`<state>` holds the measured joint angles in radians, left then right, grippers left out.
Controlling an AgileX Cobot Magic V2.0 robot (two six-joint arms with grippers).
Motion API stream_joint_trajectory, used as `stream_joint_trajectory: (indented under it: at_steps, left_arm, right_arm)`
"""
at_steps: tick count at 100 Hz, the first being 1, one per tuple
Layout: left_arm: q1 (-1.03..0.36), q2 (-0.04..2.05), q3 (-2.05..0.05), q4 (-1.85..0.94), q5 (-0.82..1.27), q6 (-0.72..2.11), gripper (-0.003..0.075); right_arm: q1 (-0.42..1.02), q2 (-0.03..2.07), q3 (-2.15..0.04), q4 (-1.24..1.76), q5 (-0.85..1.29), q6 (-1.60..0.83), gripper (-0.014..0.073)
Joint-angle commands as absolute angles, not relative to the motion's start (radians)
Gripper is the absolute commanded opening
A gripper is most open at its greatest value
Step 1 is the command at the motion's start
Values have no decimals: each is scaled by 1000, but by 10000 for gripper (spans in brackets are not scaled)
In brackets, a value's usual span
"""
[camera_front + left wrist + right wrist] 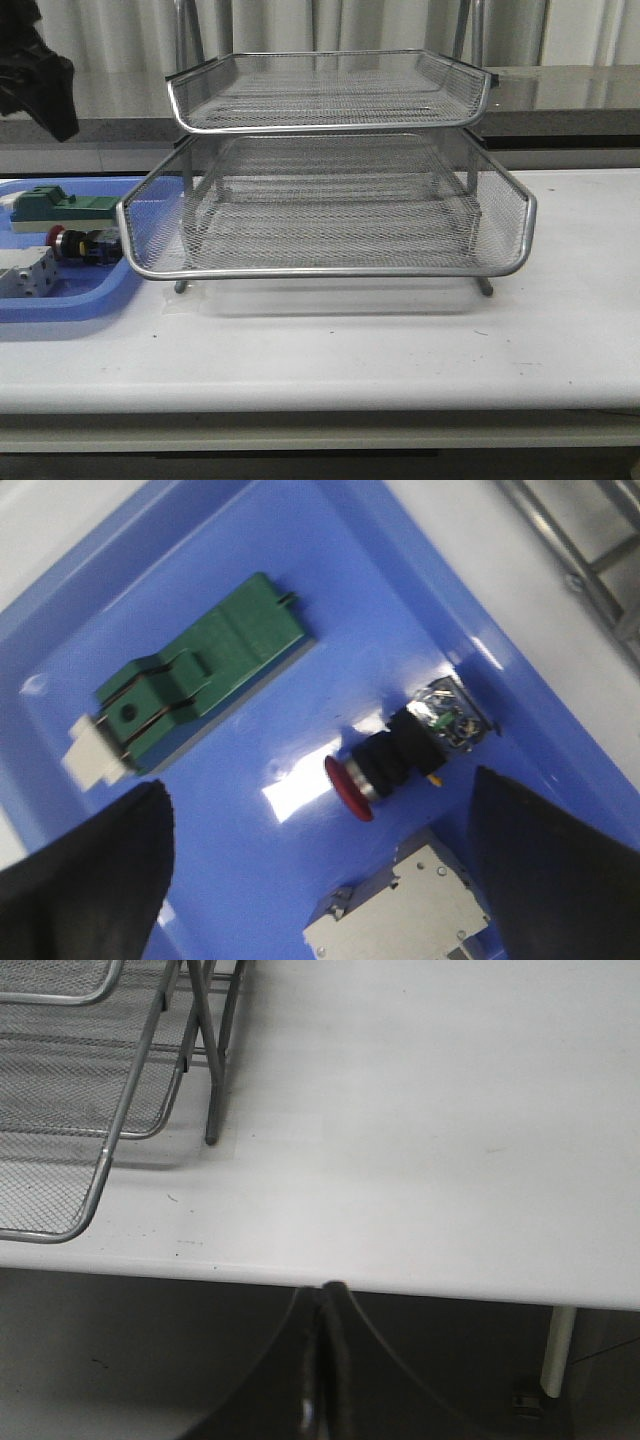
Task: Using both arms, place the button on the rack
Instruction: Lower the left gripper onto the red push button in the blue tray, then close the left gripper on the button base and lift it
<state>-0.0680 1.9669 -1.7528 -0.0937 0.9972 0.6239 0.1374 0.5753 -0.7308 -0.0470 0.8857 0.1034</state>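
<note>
Three parts lie in the blue tray (70, 300) at the white table's (400, 350) left end: green block (55, 205), button (85, 244), grey block (25, 272). The left gripper (320, 870) hangs over the button, jaws wide, empty. Right of the tray stands the wire rack (330, 200). The right gripper (322, 1360) has its jaws closed, empty. Curtains hang behind.

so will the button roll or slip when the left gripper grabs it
Probably a little. The button lies on its side on the glossy blue tray, so its round red cap and collar could roll or skid if nudged. It looks rigid; closing the open left gripper on the black body seems safest.
</note>
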Motion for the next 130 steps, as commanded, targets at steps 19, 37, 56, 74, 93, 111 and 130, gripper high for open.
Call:
stream_joint_trajectory:
  at_steps: [19,37,56,74,93,111,130]
  left_arm:
    - [-74,2074,-1956,-150,1180,911,567]
    - [-74,2132,-1970,-190,1181,1013,567]
    - [-76,2169,-1970,-192,1174,1090,567]
    - [-77,2178,-1970,-228,1131,1138,567]
    - [-80,2205,-1970,-254,1131,1165,567]
    - [-91,2238,-1970,-254,1120,1170,567]
    - [-94,2257,-1970,-252,1083,1179,567]
  right_arm:
    - [137,576,-766,-62,825,105,-68]
    - [137,576,-766,-62,825,105,-68]
    - [137,576,-766,-62,826,105,-68]
    - [137,576,-766,-62,826,105,-68]
    - [137,576,-766,-62,826,105,-68]
    - [137,576,-766,-62,826,105,-68]
    - [137,576,-766,-62,826,105,-68]
